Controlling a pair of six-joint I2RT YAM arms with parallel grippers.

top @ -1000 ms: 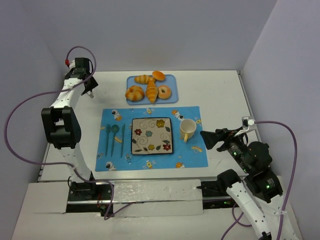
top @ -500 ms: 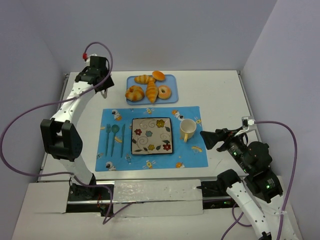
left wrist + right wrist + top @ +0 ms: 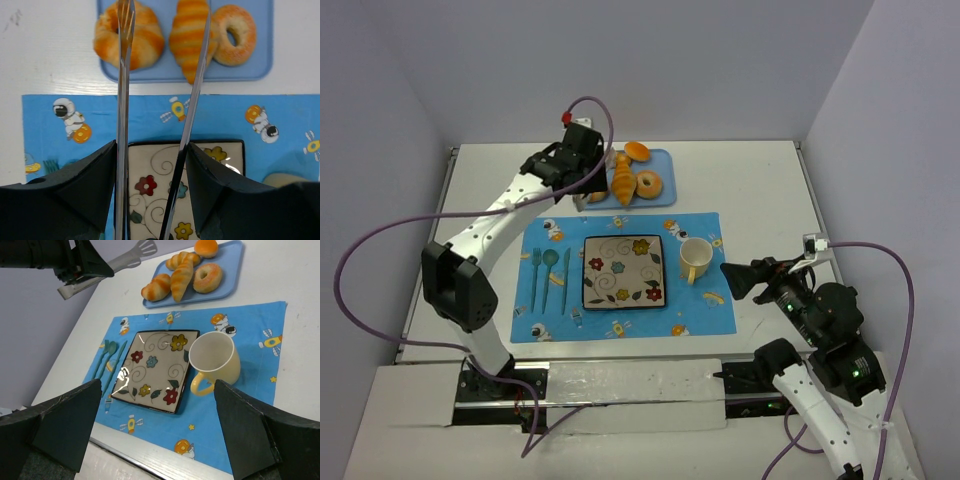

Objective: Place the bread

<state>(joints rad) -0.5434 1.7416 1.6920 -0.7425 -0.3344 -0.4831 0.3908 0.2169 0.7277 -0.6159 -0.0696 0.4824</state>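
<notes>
White table: blue tray (image 3: pixel 227 285) holds bread (image 3: pixel 189 37) among 4 pastries; left claw (image 3: pixel 162 30) open, holding metal tongs.

The white table (image 3: pixel 750 190) carries a blue tray (image 3: pixel 663 178) of pastries at the far side and a blue patterned placemat (image 3: pixel 705 300) nearer.

Left gripper (image 3: pixel 152 150) carries long metal tongs; blades parted, open gap between them. Beyond the tips: blue tray (image 3: pixel 260 70). The bread (image 3: pixel 190 37) lies just under the right blade, round bun (image 3: pixel 131 37) under the left blade, the two close together with only a thin strip of tray between. Ring doughnut (image 3: pixel 234 34) crowds the bread's outer side. Nearer than the tips: placemat (image 3: pixel 75 107), then flowered plate (image 3: pixel 150 190), nothing on it.
</notes>
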